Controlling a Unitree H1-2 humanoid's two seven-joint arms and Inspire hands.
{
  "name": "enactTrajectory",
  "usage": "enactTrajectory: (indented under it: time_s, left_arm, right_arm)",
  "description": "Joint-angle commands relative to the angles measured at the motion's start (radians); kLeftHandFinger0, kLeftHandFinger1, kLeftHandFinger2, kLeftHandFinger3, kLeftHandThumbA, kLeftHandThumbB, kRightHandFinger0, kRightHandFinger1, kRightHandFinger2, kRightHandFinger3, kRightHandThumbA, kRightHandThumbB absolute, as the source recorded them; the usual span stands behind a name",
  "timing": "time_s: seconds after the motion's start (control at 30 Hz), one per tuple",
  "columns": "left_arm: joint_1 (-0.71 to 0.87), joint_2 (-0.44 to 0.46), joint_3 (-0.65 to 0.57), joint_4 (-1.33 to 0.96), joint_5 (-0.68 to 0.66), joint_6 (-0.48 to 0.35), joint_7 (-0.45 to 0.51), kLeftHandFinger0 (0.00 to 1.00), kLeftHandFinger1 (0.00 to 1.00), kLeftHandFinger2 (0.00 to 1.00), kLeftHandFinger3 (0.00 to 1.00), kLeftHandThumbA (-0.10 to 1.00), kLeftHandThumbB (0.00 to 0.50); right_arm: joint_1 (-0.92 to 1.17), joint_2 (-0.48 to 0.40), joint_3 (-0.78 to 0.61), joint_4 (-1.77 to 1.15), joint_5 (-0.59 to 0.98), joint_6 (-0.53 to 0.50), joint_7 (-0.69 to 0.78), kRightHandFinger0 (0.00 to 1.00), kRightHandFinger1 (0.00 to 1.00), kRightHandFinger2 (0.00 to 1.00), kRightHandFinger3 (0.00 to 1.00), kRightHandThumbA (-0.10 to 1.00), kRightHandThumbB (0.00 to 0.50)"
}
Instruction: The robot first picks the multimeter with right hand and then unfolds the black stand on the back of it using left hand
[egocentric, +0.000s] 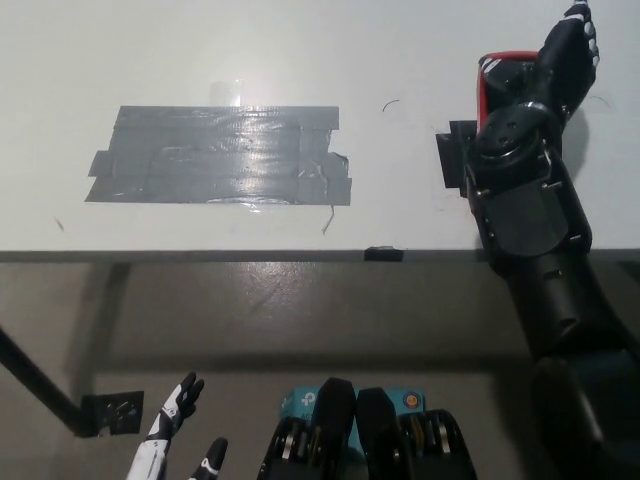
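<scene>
The black right hand (560, 55), its fingers spread, reaches over the red-edged black multimeter (497, 78) at the far right, not yet grasped; unfolding remains. The white left hand (172, 435) rests near left, fingers apart.

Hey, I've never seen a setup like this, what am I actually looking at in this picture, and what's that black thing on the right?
This is one picture from a camera on a humanoid robot's head, looking steeply down. The black thing is the robot's right hand and arm, reaching over a white table. It sits over a red-edged multimeter, mostly hidden beneath it, so I cannot tell if it grips yet. On the table lies a grey patch of tape and a small black patch of tape. The white left hand rests low at the lower left, below the table edge, fingers apart, holding nothing.
</scene>
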Motion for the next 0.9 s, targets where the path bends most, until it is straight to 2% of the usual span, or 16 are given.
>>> enactTrajectory:
  time_s: [0.0, 0.3, 0.33, 0.4, 0.43, 0.57, 0.63, 0.87]
  left_arm:
    - [-0.004, 0.013, 0.005, -0.034, -0.001, -0.015, -0.01, 1.0, 1.0, 1.0, 1.0, 0.73, 0.017]
    - [-0.004, 0.014, 0.004, -0.056, 0.011, -0.001, -0.012, 1.0, 1.0, 1.0, 1.0, 0.67, 0.0]
    - [-0.007, 0.011, 0.005, -0.051, 0.012, -0.003, -0.009, 1.0, 1.0, 1.0, 1.0, 0.67, 0.0]
    - [-0.01, 0.012, 0.004, -0.049, 0.021, -0.004, -0.008, 1.0, 1.0, 1.0, 1.0, 0.68, 0.0]
    - [-0.011, 0.012, 0.004, -0.049, 0.018, -0.004, -0.009, 1.0, 1.0, 1.0, 1.0, 0.7, 0.0]
    - [-0.011, 0.015, 0.004, -0.049, 0.019, -0.004, -0.011, 1.0, 1.0, 1.0, 1.0, 0.7, 0.0]
    - [-0.011, 0.022, 0.008, -0.053, 0.015, -0.001, -0.013, 1.0, 1.0, 1.0, 1.0, 0.71, 0.0]
    - [-0.006, 0.021, 0.008, -0.06, 0.02, 0.012, -0.012, 1.0, 1.0, 1.0, 1.0, 0.77, 0.006]
  right_arm:
    - [-0.057, 0.001, 0.01, 0.003, 0.041, -0.045, -0.004, 1.0, 1.0, 1.0, 1.0, 0.97, 0.477]
    - [-0.054, -0.001, 0.033, 0.013, 0.06, -0.048, 0.027, 1.0, 1.0, 1.0, 1.0, 1.0, 0.485]
    - [-0.053, -0.004, 0.035, 0.018, 0.063, -0.053, 0.026, 1.0, 1.0, 1.0, 1.0, 0.99, 0.467]
    - [-0.046, -0.008, 0.044, 0.019, 0.061, -0.056, 0.023, 1.0, 1.0, 1.0, 1.0, 0.97, 0.458]
    - [-0.048, -0.011, 0.043, 0.034, 0.061, -0.059, 0.007, 1.0, 1.0, 1.0, 1.0, 0.93, 0.47]
    - [-0.056, -0.021, 0.042, 0.083, 0.065, -0.058, -0.021, 1.0, 1.0, 1.0, 1.0, 0.93, 0.492]
    - [-0.06, -0.025, 0.039, 0.117, 0.076, -0.087, -0.026, 1.0, 1.0, 1.0, 1.0, 0.91, 0.489]
    - [-0.053, -0.033, 0.032, 0.148, 0.088, -0.092, -0.05, 1.0, 1.0, 1.0, 1.0, 0.87, 0.497]
